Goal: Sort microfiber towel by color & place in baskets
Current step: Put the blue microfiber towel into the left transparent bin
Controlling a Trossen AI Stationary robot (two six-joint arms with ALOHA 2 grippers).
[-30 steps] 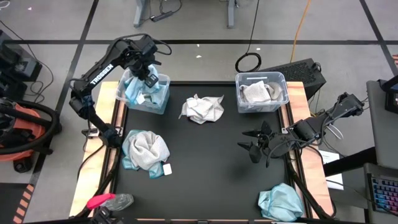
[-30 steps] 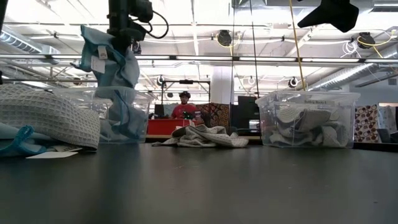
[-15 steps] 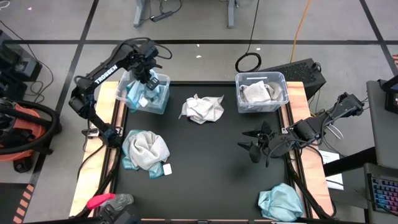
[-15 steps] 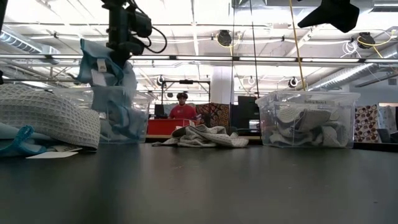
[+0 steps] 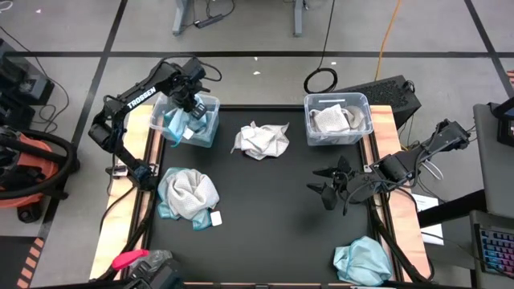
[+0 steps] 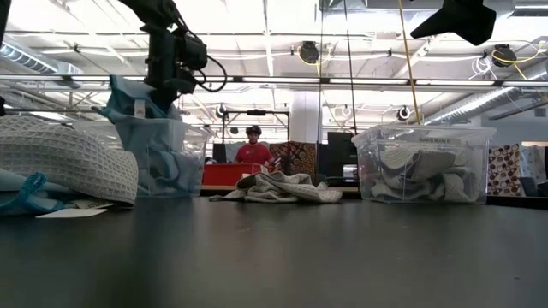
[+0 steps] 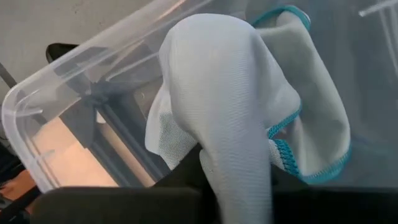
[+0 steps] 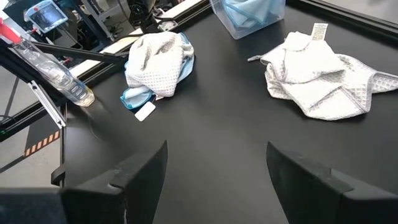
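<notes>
Left gripper point(image 5: 191, 103) poised over the left basket point(image 5: 210, 105), jaws grasping a teal towel point(image 5: 176, 123) lowered inside (right basket point(image 5: 359, 102) holds grey-white towels point(image 5: 331, 118)). Right gripper point(image 5: 328, 183) hovers above the tabletop point(image 5: 273, 209), jaws spread.

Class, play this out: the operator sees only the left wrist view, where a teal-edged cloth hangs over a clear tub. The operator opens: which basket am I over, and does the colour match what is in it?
Observer: The left gripper is over the left basket, at the table's back-left corner. It holds teal towels, so the colour matches.
Operator: What is in the other basket?
Observer: The right basket holds pale grey-white towels.
Operator: What is loose on the table?
Observer: A white towel between the baskets, a white-over-teal pile on the left side, and a teal towel at the near right edge.
</notes>
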